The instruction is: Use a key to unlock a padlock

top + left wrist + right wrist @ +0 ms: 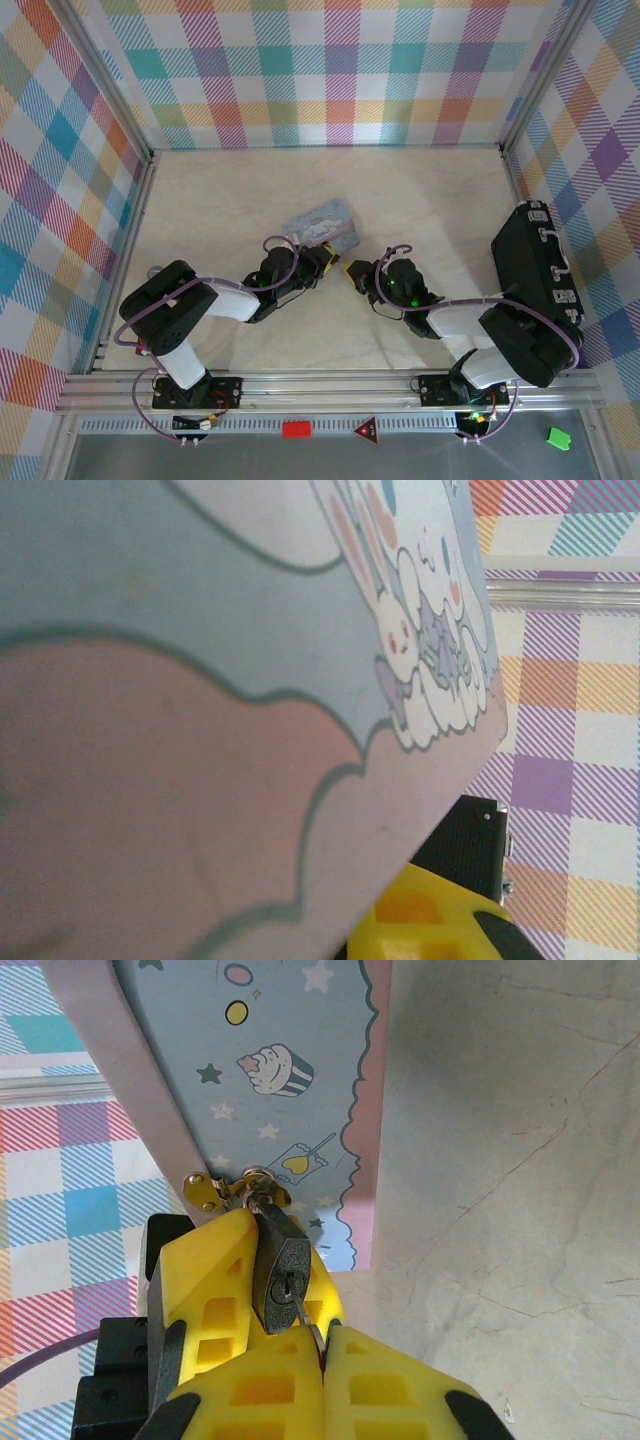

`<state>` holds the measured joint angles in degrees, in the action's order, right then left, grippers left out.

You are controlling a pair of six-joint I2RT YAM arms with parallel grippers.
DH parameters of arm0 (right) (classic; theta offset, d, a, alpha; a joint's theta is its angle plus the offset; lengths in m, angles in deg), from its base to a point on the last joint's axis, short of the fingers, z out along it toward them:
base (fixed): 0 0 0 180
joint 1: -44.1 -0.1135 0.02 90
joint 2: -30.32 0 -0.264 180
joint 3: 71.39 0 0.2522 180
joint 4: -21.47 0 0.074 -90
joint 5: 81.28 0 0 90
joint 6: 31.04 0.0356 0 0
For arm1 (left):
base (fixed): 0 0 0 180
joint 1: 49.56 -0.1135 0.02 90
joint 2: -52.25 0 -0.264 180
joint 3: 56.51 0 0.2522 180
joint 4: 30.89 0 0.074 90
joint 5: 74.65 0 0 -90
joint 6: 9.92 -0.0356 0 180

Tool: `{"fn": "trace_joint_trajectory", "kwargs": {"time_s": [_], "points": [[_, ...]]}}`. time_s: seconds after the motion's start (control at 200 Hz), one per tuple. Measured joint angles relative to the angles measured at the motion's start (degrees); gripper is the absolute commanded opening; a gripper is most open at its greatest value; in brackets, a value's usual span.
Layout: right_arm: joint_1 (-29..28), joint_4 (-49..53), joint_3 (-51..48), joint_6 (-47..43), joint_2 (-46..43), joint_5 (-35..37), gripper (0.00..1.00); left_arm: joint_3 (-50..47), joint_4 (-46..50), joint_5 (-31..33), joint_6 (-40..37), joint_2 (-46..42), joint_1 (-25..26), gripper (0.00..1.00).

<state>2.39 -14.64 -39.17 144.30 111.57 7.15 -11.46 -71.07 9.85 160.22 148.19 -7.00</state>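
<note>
The right gripper [325, 1365] is pinched shut on the key [308, 1320], its blade in the padlock [282, 1270] hanging at the blue tin's [300, 1060] edge. The left gripper [325, 263] appears clamped around the lock body. Turning may spin the thin key within the pads, or twist the lock loose.

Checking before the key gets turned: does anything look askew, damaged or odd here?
The tin is turned askew to the table edges. Otherwise nothing stands out: the padlock hangs on its clasp, key in the keyhole, no damage visible.
</note>
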Motion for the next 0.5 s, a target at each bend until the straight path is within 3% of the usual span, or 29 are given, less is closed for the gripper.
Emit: {"fn": "trace_joint_trajectory", "kwargs": {"time_s": [0.5], "points": [[1.66, -3.98, 0.0, 2.99, 2.12, -2.16, 0.0, 0.0, 0.17, 0.59, 0.0, -0.7, 0.17, 0.0]]}}
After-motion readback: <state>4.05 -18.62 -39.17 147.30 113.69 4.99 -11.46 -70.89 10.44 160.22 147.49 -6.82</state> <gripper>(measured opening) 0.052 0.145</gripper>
